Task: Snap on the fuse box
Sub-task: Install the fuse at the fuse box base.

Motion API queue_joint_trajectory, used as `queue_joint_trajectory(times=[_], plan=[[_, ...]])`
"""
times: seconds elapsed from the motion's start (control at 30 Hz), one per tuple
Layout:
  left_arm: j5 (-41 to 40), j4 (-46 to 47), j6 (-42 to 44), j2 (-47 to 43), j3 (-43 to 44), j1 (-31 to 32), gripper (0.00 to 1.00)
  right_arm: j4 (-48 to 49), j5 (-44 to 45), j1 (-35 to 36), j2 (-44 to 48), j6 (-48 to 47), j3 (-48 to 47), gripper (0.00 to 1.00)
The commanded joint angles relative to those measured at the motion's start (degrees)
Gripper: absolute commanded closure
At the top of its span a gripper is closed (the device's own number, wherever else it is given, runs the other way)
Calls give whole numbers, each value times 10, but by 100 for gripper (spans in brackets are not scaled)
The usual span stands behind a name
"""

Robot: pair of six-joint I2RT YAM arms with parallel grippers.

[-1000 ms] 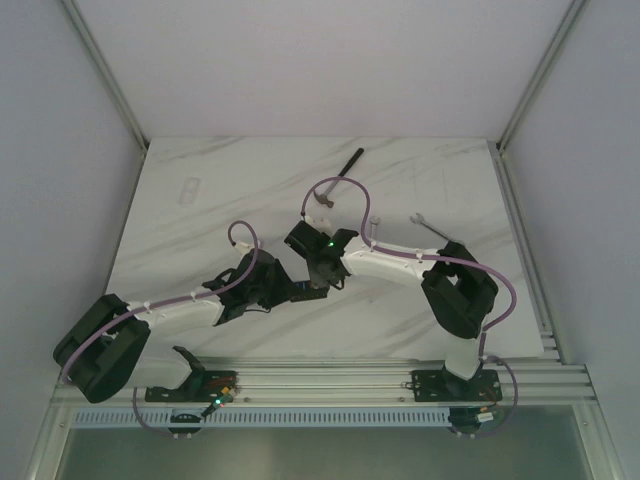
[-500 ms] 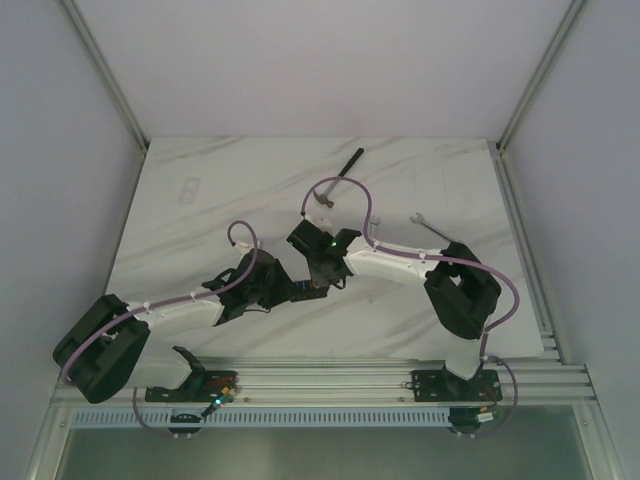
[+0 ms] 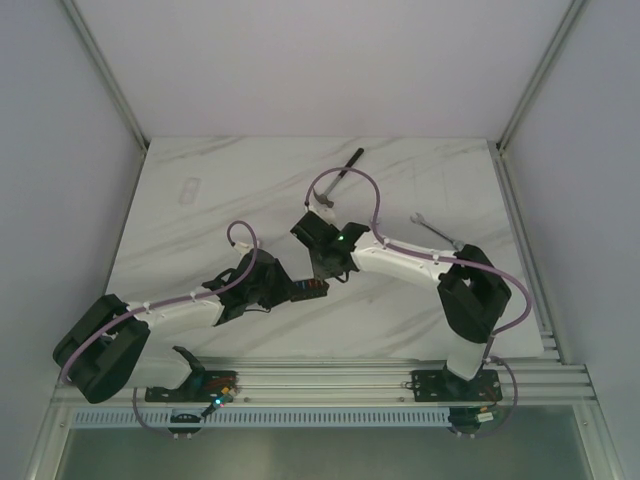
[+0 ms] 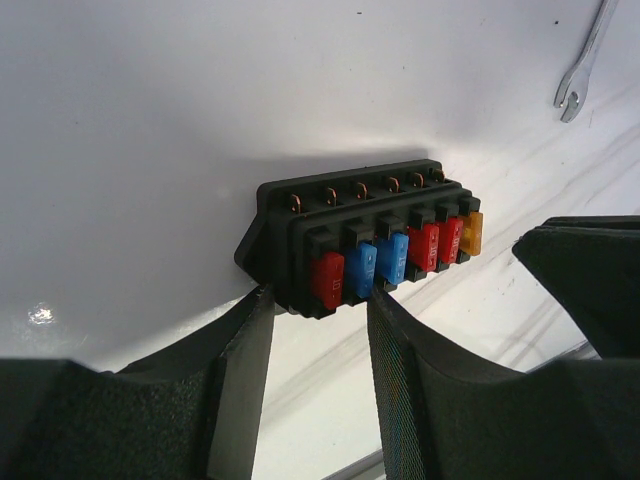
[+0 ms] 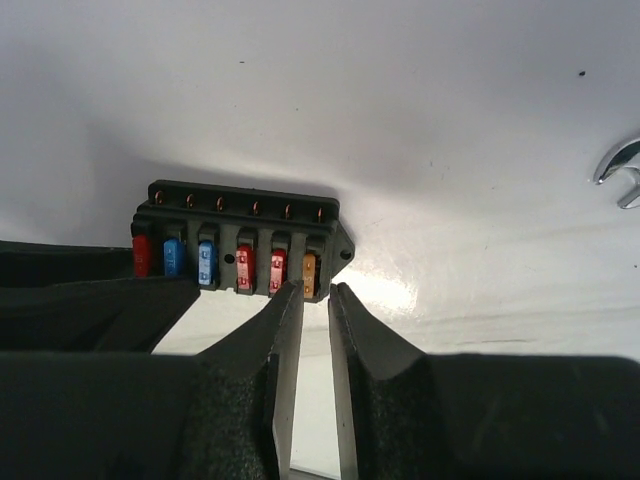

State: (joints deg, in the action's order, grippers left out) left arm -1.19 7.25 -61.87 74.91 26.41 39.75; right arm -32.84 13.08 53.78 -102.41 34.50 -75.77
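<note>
The fuse box lies flat on the white table in front of both wrists. It is a black box with a row of red, blue and orange fuses. My left gripper is open, its two fingertips at the box's near edge by the red-fuse end. My right gripper has its jaws a narrow gap apart with nothing between them. Its tips are at the box's orange-fuse end. Whether either gripper touches the box I cannot tell.
A silver wrench lies behind the right arm and shows in both wrist views. A hammer lies at the back. A small clear piece lies at the far left.
The right arm has shifted right and its gripper has drawn back a little from over the fuse box, so the coloured fuses now show from above. The left arm has not moved.
</note>
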Motion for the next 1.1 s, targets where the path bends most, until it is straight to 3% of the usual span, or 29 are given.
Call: queue_joint_trajectory(times=[0.0,0.33,0.67,1.07], plan=[[-11,-24,2,2,4,-3,50,-12,-1,-5,-10,6,-18,77],[-9,-24,3,6,6,-3,50,-14,-31,-4,-34,3,-21,78],[-10,-25,3,2,3,-4,50,-44,-54,-8,-56,2,-19,99],[-13,-28,-1,-2,2,-4,50,-87,-82,-7,-93,-14,50,100]])
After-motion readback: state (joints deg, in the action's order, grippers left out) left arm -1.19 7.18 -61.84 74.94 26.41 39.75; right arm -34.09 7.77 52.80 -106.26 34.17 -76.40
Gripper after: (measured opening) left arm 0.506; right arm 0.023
